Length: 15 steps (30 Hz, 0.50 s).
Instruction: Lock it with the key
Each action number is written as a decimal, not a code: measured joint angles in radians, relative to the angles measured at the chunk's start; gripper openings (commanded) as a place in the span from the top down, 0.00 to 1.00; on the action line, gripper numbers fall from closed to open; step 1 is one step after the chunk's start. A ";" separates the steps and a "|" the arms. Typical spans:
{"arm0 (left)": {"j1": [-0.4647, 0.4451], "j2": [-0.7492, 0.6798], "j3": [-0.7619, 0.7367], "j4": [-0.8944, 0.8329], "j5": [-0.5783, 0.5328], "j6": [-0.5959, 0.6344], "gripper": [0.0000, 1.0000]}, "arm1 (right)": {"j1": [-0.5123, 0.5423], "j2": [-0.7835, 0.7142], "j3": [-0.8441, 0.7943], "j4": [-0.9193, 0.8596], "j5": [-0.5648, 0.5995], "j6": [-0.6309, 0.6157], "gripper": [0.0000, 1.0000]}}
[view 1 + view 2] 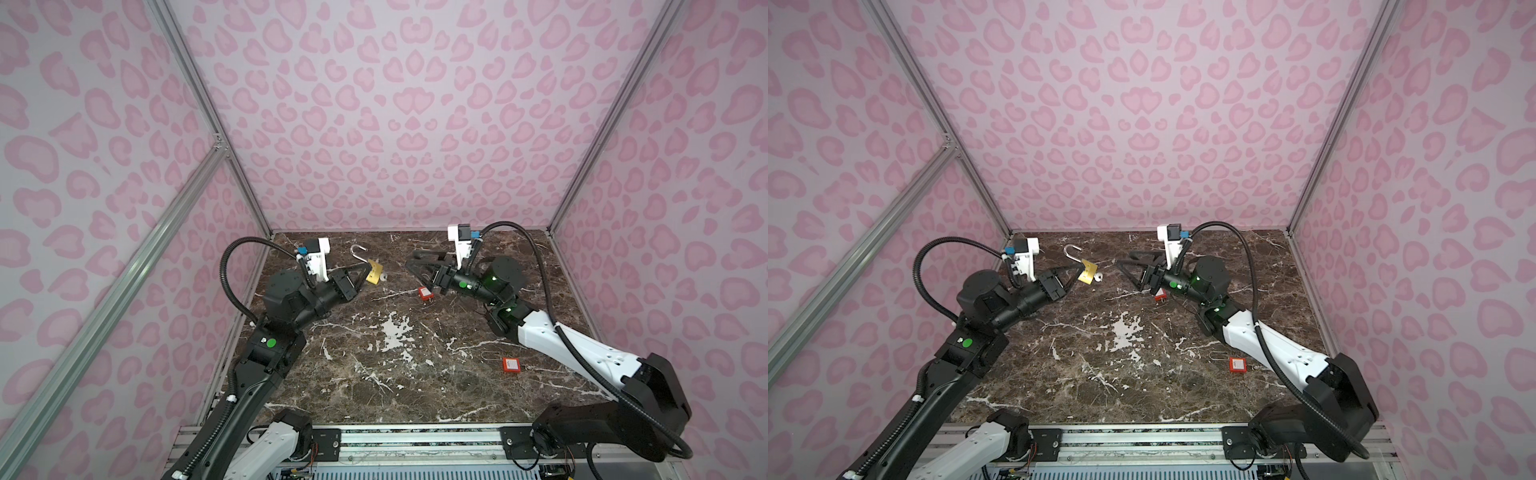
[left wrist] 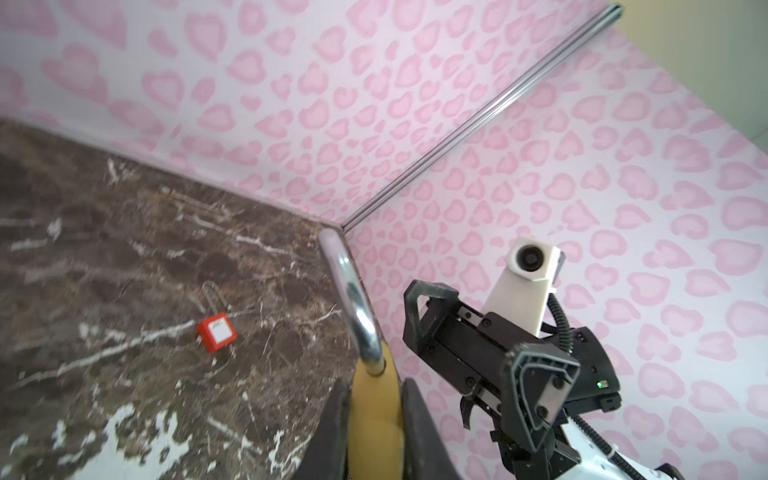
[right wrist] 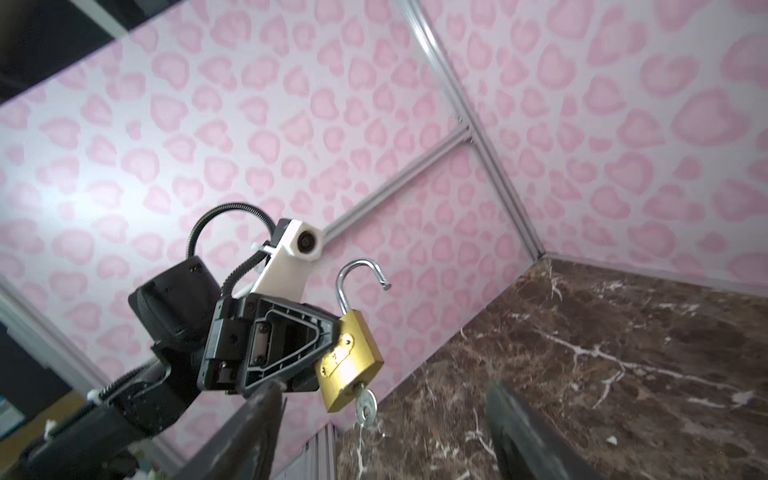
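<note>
Dark brown marble counter (image 1: pixel 395 374), pink heart-print walls (image 1: pixel 415 124), aluminium frame posts (image 1: pixel 232 158) in the corners. Left end effector (image 1: pixel 365 272) is narrow, clamped on a brass padlock (image 3: pixel 353 361) held above the counter at back left. Shackle (image 3: pixel 359 282) is swung open and the key (image 3: pixel 365 409) sits in the keyhole. Right end effector (image 1: pixel 411 258) is spread wide, holds nothing, faces the padlock, apart from it. Two red padlocks (image 1: pixel 425 293) (image 1: pixel 511 365) lie on the counter.

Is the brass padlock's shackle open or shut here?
Open. On the brass padlock held in the left gripper, the silver shackle has its free end clear of the body; a small silver key sits in its keyhole.
</note>
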 measured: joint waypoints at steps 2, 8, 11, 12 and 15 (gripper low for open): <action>0.000 0.030 0.063 0.020 0.000 0.021 0.97 | 0.001 -0.041 0.017 -0.017 0.056 0.036 0.22; 0.000 0.077 0.116 0.084 -0.005 -0.026 0.97 | -0.009 -0.056 0.077 -0.006 0.142 0.182 0.22; -0.001 0.102 0.118 0.175 -0.001 -0.089 0.97 | -0.008 -0.035 0.122 -0.010 0.142 0.245 0.23; -0.001 0.116 0.126 0.199 0.008 -0.109 0.97 | -0.008 -0.025 0.143 -0.019 0.142 0.263 0.23; -0.001 0.174 0.167 0.262 0.050 -0.165 0.97 | -0.009 0.002 0.206 -0.058 0.141 0.285 0.24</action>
